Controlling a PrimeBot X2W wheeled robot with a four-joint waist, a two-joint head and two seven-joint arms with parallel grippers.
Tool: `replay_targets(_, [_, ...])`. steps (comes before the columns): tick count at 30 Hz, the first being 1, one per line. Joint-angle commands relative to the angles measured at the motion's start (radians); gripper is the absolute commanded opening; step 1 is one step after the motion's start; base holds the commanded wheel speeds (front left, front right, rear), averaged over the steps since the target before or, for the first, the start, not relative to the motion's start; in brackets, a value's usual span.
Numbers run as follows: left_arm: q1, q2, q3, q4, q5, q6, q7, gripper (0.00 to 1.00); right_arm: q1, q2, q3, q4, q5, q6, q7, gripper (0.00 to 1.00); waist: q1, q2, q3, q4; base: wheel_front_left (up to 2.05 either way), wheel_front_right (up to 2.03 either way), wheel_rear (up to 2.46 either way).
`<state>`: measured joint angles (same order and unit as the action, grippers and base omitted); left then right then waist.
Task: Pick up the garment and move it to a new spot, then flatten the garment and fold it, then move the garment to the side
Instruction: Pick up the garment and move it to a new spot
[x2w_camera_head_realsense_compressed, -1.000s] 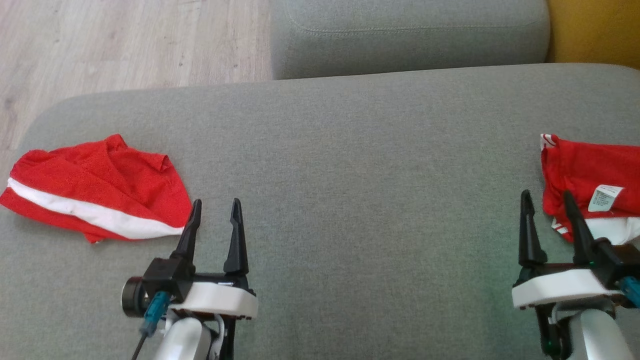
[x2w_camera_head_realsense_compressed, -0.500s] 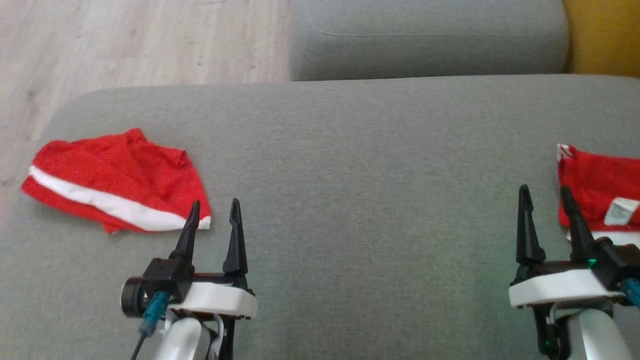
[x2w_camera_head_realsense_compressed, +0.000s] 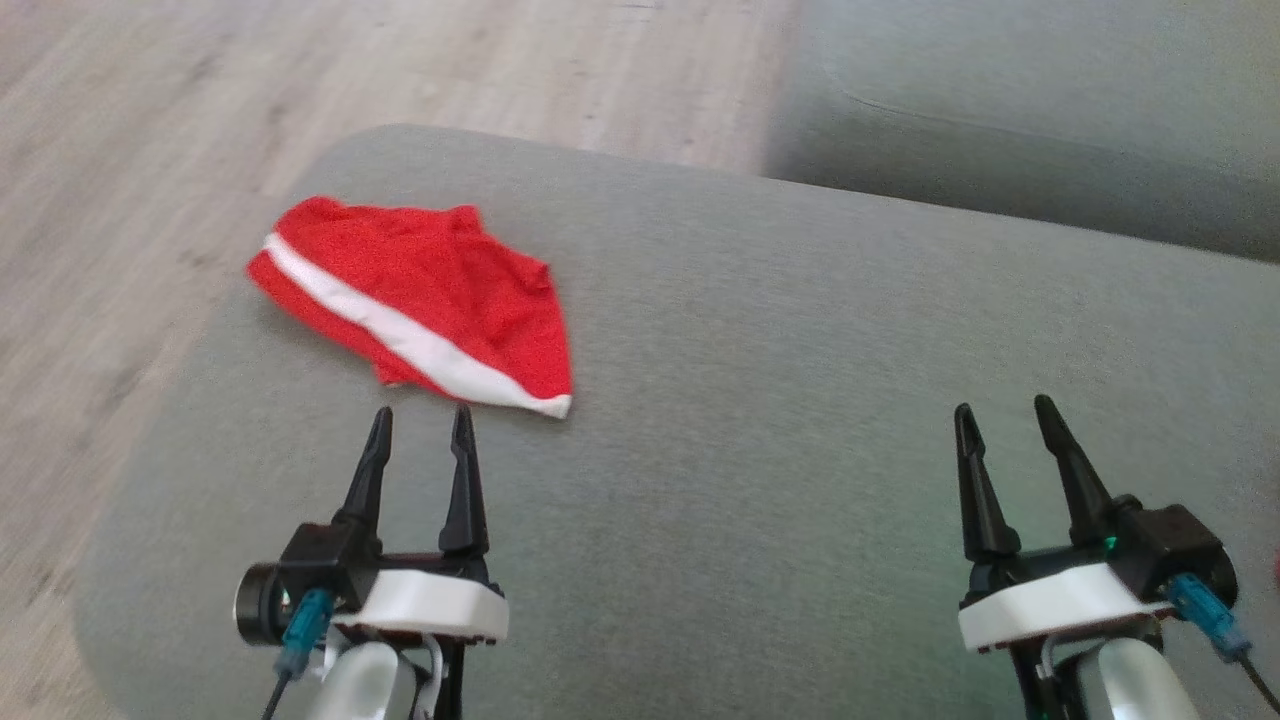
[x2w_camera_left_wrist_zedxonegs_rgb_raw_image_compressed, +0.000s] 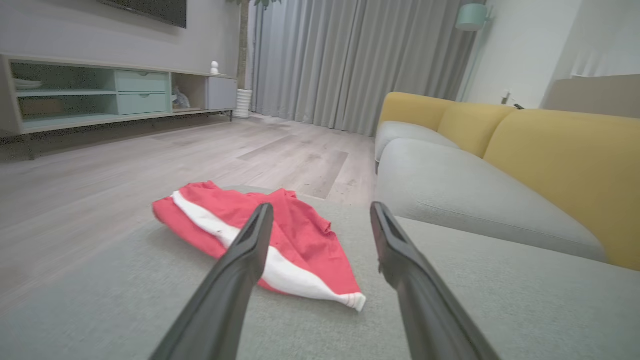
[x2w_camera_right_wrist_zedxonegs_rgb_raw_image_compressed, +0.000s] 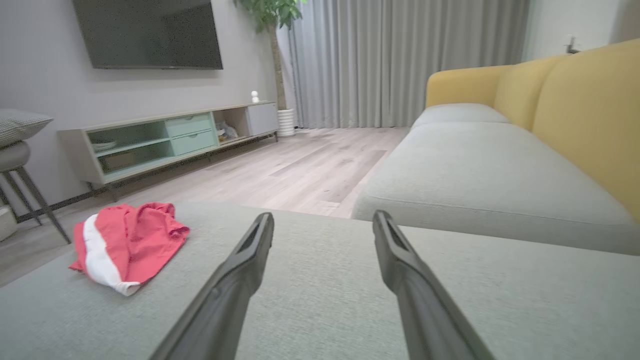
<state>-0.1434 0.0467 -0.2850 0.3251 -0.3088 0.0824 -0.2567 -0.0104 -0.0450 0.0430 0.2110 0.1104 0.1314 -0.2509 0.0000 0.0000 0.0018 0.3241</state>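
The garment (x2w_camera_head_realsense_compressed: 420, 290) is a crumpled red piece with a white stripe. It lies near the far left corner of the grey sofa cushion (x2w_camera_head_realsense_compressed: 760, 380). My left gripper (x2w_camera_head_realsense_compressed: 421, 414) hovers open just short of its near edge, with nothing between the fingers. In the left wrist view the garment (x2w_camera_left_wrist_zedxonegs_rgb_raw_image_compressed: 310, 245) sits straight ahead, partly behind the left finger of the left gripper (x2w_camera_left_wrist_zedxonegs_rgb_raw_image_compressed: 321, 206). My right gripper (x2w_camera_head_realsense_compressed: 1002, 406) stands open and empty over bare cushion far to the right. In the right wrist view the garment (x2w_camera_right_wrist_zedxonegs_rgb_raw_image_compressed: 130, 235) lies well left of the right gripper (x2w_camera_right_wrist_zedxonegs_rgb_raw_image_compressed: 323, 215).
Wooden floor (x2w_camera_head_realsense_compressed: 150, 150) borders the cushion's left and far edges, close to the garment. A second grey seat cushion (x2w_camera_head_realsense_compressed: 1000, 110) lies beyond at the right, with yellow backrests (x2w_camera_left_wrist_zedxonegs_rgb_raw_image_compressed: 565, 165) along it. A low TV cabinet (x2w_camera_right_wrist_zedxonegs_rgb_raw_image_compressed: 170, 140) stands across the room.
The head camera has swung left, so the garment now sits nearer the picture's middle. A second red garment at the right has slid out of the picture. Both grippers stay open.
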Motion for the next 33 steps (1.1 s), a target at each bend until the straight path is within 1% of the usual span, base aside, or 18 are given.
replay_targets(1, [-0.02, 0.004, 0.035, -0.027, 0.006, 0.002, -0.005, 1.0, -0.032, -0.005, 0.031, -0.024, 0.013, -0.001, -0.011, 1.0, 0.0, 0.0, -0.014, 0.069, 0.0, 0.0, 0.0])
replay_targets(2, [-0.02, 0.004, 0.035, -0.027, 0.006, 0.002, -0.005, 1.0, -0.032, -0.005, 0.031, -0.024, 0.013, -0.001, -0.011, 1.0, 0.0, 0.0, -0.014, 0.069, 0.0, 0.0, 0.0])
replay_targets(7, [-0.016, 0.004, 0.04, -0.023, 0.015, -0.003, -0.005, 1.0, -0.023, -0.005, 0.049, -0.018, 0.023, -0.001, -0.011, 1.0, 0.0, 0.0, -0.017, 0.115, 0.0, 0.0, 0.0])
replay_targets(10, [-0.016, 0.004, 0.049, -0.022, 0.019, -0.007, -0.005, 1.0, -0.021, -0.005, 0.056, -0.014, 0.023, -0.001, -0.011, 1.0, 0.0, 0.0, -0.017, 0.122, 0.0, 0.0, 0.0])
replay_targets(16, [-0.039, 0.004, 0.054, -0.003, 0.029, -0.023, -0.005, 1.0, -0.032, -0.005, 0.06, -0.013, 0.017, -0.001, -0.011, 1.0, 0.0, 0.0, 0.01, 0.101, 0.0, 0.0, 0.0])
replay_targets(20, [-0.137, 0.004, 0.001, 0.097, 0.043, -0.06, 0.0, 1.0, -0.045, -0.005, 0.04, -0.017, -0.001, -0.001, -0.011, 1.0, 0.0, 0.0, 0.059, 0.082, 0.0, 0.0, 0.0])
replay_targets(22, [-0.211, 0.004, -0.028, 0.169, 0.054, -0.086, 0.039, 1.0, -0.056, -0.005, 0.038, -0.017, -0.018, -0.001, -0.011, 1.0, 0.0, 0.0, 0.09, 0.067, 0.0, 0.0, 0.0])
replay_targets(24, [-0.283, 0.011, -0.084, 0.248, 0.067, -0.152, 0.126, 1.0, -0.07, -0.005, 0.038, -0.018, -0.031, -0.001, -0.011, 1.0, 0.0, 0.0, 0.121, 0.048, 0.0, 0.0, 0.0])
replay_targets(26, [-0.35, 0.018, -0.113, 0.308, 0.064, -0.181, 0.187, 1.0, -0.085, -0.005, 0.037, -0.021, -0.042, -0.001, -0.011, 1.0, 0.0, 0.0, 0.151, 0.026, 0.0, 0.0, 0.0])
replay_targets(27, [-0.409, 0.032, -0.129, 0.363, 0.065, -0.193, 0.233, 1.0, -0.101, -0.005, 0.036, -0.026, -0.049, -0.001, -0.011, 1.0, 0.0, 0.0, 0.181, 0.004, 0.0, 0.0, 0.0])
replay_targets(33, [-0.534, 0.075, -0.171, 0.51, 0.082, -0.205, 0.307, 1.0, -0.137, -0.005, 0.031, -0.035, -0.061, -0.001, -0.011, 1.0, 0.0, 0.0, 0.248, -0.052, 0.0, 0.0, 0.0])
